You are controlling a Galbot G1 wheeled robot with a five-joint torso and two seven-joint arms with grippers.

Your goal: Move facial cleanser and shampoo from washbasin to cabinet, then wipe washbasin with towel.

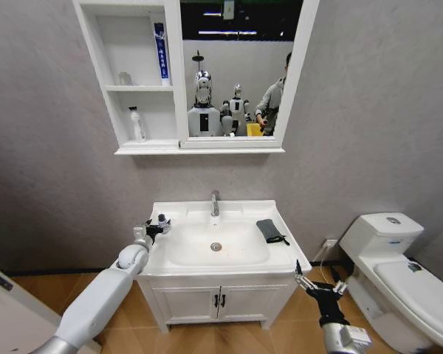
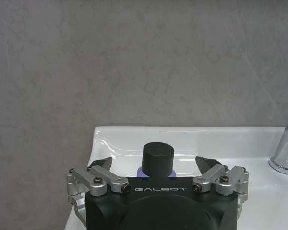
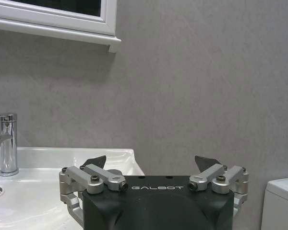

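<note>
The white washbasin (image 1: pixel 229 209) stands below the wall cabinet (image 1: pixel 199 150). On its left rim is the shampoo, a bottle with a black cap (image 2: pixel 158 157) and a purple collar. My left gripper (image 1: pixel 156 226) is open around that cap, one finger (image 2: pixel 102 165) on each side and not touching it. The dark towel (image 1: pixel 270 230) lies folded on the basin's right rim. A blue and white tube, the facial cleanser (image 1: pixel 161 50), stands in the cabinet's top compartment. My right gripper (image 1: pixel 319 282) hangs open and holding nothing, low off the basin's front right corner.
A chrome tap (image 1: pixel 215 203) rises at the back of the bowl. A white bottle (image 1: pixel 136 124) and a small jar (image 1: pixel 124 78) occupy cabinet shelves. A white toilet (image 1: pixel 399 258) stands close to the right. A two-door cupboard (image 1: pixel 218 301) sits under the basin.
</note>
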